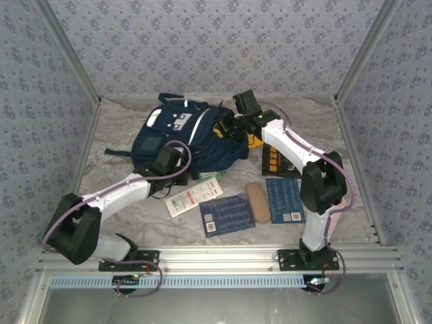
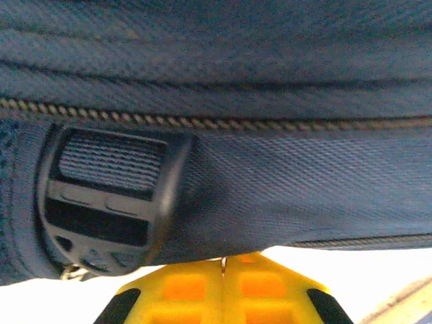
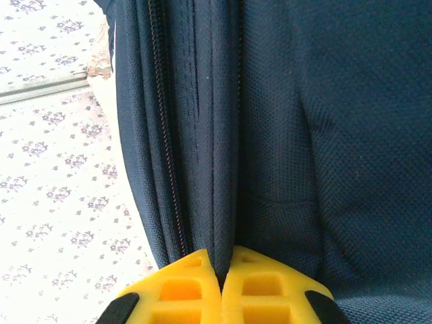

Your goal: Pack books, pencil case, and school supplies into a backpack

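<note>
The navy backpack (image 1: 177,132) lies at the back middle of the table. My left gripper (image 1: 170,160) is at its near edge. In the left wrist view the gripper (image 2: 224,262) is shut, with a thin pale tab of the backpack (image 2: 283,196) pinched at its tips, beside a black buckle (image 2: 104,202). My right gripper (image 1: 233,125) is shut on the bag's right edge, and the right wrist view shows a fabric fold of the backpack (image 3: 223,169) beside the zipper between the fingertips (image 3: 221,264). Two blue books (image 1: 227,214) (image 1: 285,199), the tan pencil case (image 1: 257,201), a black book (image 1: 278,163), the white packet (image 1: 192,198) and the green pack (image 1: 209,175) lie in front.
A yellow edge (image 1: 255,140) peeks out under the right arm by the bag. Patterned walls enclose the table on three sides, with a metal rail (image 1: 216,256) at the near edge. A backpack strap (image 1: 116,152) trails off to the left.
</note>
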Controlling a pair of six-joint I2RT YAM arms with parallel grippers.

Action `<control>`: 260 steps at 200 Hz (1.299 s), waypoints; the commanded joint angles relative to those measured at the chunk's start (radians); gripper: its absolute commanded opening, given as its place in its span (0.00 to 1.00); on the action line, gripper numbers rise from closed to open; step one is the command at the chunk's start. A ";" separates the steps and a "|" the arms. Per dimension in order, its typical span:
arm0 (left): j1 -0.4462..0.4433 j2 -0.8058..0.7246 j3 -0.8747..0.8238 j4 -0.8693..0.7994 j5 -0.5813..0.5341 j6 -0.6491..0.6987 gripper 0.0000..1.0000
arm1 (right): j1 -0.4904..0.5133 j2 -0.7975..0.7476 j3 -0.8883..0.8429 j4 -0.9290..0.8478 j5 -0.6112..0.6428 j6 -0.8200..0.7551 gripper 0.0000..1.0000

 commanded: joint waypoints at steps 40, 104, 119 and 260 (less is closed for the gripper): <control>-0.021 -0.072 0.025 0.035 0.132 -0.077 0.04 | 0.049 -0.036 -0.020 -0.004 0.020 -0.038 0.00; -0.042 -0.030 0.131 0.002 0.256 -0.167 0.05 | 0.099 -0.036 -0.043 -0.003 0.088 -0.080 0.00; -0.044 -0.014 0.162 -0.002 0.281 -0.197 0.05 | 0.119 -0.036 -0.046 -0.003 0.105 -0.091 0.00; 0.007 0.070 0.195 -0.007 0.525 -0.467 0.00 | 0.058 -0.428 -0.326 0.042 0.252 -0.648 0.49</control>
